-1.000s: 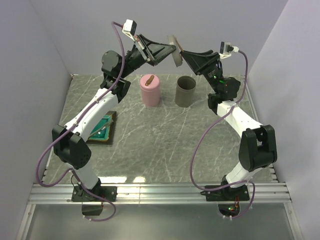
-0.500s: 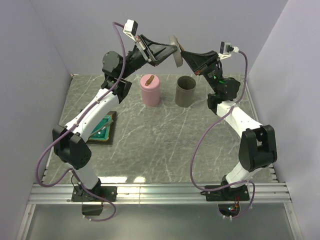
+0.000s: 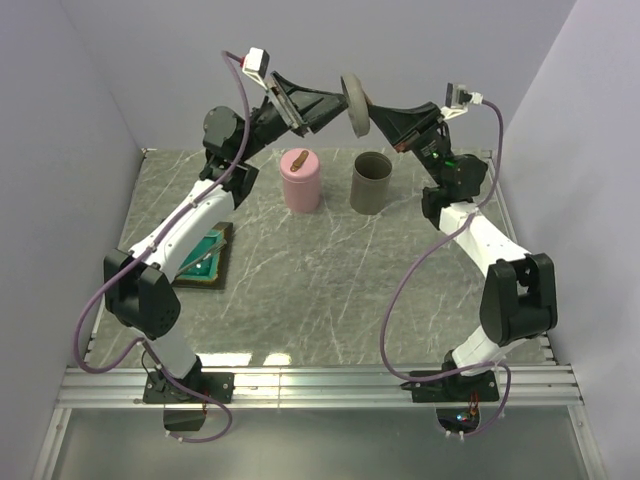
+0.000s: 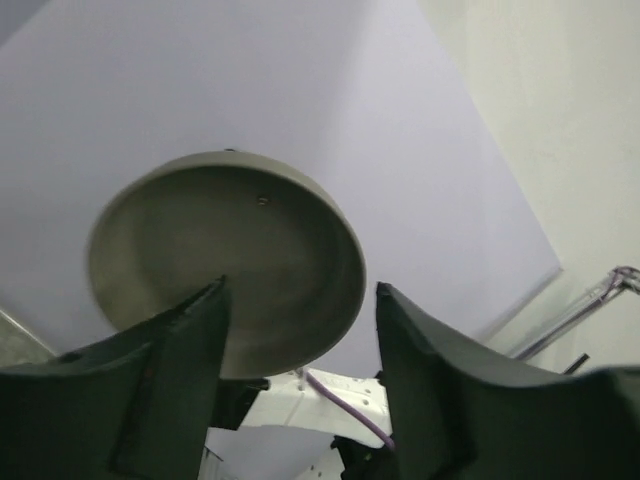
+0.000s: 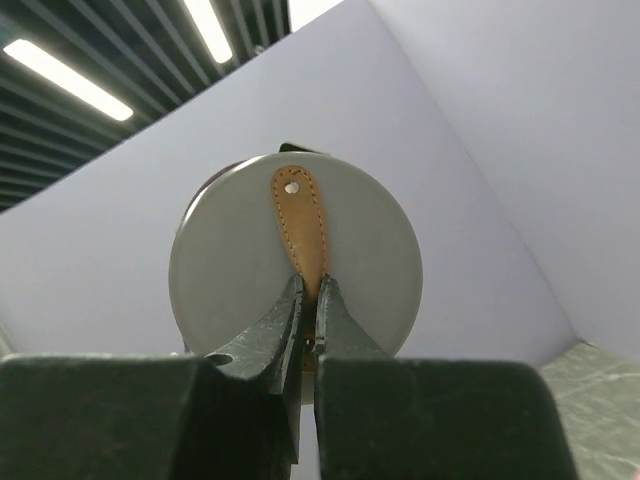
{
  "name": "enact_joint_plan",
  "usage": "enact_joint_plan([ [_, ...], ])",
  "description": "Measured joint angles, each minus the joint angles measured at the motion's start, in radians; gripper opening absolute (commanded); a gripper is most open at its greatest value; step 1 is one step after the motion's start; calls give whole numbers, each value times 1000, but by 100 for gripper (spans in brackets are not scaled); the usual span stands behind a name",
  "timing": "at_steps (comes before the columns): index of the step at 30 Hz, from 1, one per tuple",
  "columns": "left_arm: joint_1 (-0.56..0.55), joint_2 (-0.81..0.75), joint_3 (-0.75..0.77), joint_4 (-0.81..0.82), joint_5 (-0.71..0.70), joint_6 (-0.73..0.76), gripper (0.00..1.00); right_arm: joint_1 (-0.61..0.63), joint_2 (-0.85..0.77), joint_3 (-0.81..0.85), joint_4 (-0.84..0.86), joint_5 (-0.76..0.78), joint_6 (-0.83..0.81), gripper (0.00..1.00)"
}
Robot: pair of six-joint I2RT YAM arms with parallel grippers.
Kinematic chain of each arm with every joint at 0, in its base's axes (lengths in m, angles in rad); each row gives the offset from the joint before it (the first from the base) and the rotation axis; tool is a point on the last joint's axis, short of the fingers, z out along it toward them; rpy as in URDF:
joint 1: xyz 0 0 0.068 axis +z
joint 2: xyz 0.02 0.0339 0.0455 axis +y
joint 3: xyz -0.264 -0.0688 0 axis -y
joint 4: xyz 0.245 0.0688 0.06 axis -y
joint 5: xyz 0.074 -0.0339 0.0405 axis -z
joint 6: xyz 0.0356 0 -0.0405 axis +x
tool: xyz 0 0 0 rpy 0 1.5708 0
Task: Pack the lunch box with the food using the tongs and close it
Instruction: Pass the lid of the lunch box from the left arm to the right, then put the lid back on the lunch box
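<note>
Lid [image 3: 354, 103] raised in mid-air behind the open grey box [image 3: 371, 181]: right gripper [image 5: 310, 285] clamped on its tan tab [image 5: 298, 225] (a thin, sure hold, likely for capping); left gripper [image 4: 300, 290] half open at the rim, holding nothing

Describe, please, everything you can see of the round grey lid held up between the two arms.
The lid is a round, matte grey disc, plastic-looking, with a tan stitched leather tab riveted to its flat top and a hollow, rimmed underside. It hangs on edge in the air over the far side of the table. The right tool is shut on the tab; the left tool stands open at the underside.
</note>
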Motion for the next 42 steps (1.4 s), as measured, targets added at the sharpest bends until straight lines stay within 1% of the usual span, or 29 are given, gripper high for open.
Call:
enact_joint_plan([
  [1,13,-7,-15,-3,0,10,73,-9,-7,0,-16,-7,-10,0],
  [2,26,-14,-31,-6,0,18,82,-21,-16,0,-38,-21,-30,0],
  [4,61,-38,-69,-24,1,43,90,-39,-37,0,-104,-46,-79,0],
  [5,80,-51,-88,-32,1,59,96,-46,-50,2,-145,-59,-113,0],
  [6,97,-65,-108,-38,1,68,99,-53,-58,7,-191,-73,-146,0],
  [9,162,-118,-170,-87,14,126,99,-61,-74,57,-396,-108,-296,0],
  [12,216,-149,-177,-169,43,227,99,-61,-75,150,-673,-109,-513,0],
  [15,235,-177,-147,-340,65,407,100,-60,-61,292,-1006,-76,-745,0],
  [19,230,-239,-132,-531,75,647,99,-60,17,544,-1359,21,-992,0],
  [23,229,-328,-137,-668,64,833,100,-60,120,732,-1606,117,-1158,0],
  [26,229,-389,-147,-734,47,927,99,-55,226,868,-1762,185,-1246,0],
  [29,229,-433,-162,-779,26,1000,99,-51,305,922,-1856,246,-1309,0],
  [33,230,-460,-193,-829,2,1062,99,-43,342,889,-1921,306,-1352,0],
  [38,235,-472,-238,-878,-27,1109,99,-24,342,811,-1895,350,-1363,0],
  [42,243,-473,-245,-903,-39,1125,99,-8,342,758,-1853,377,-1363,0],
])
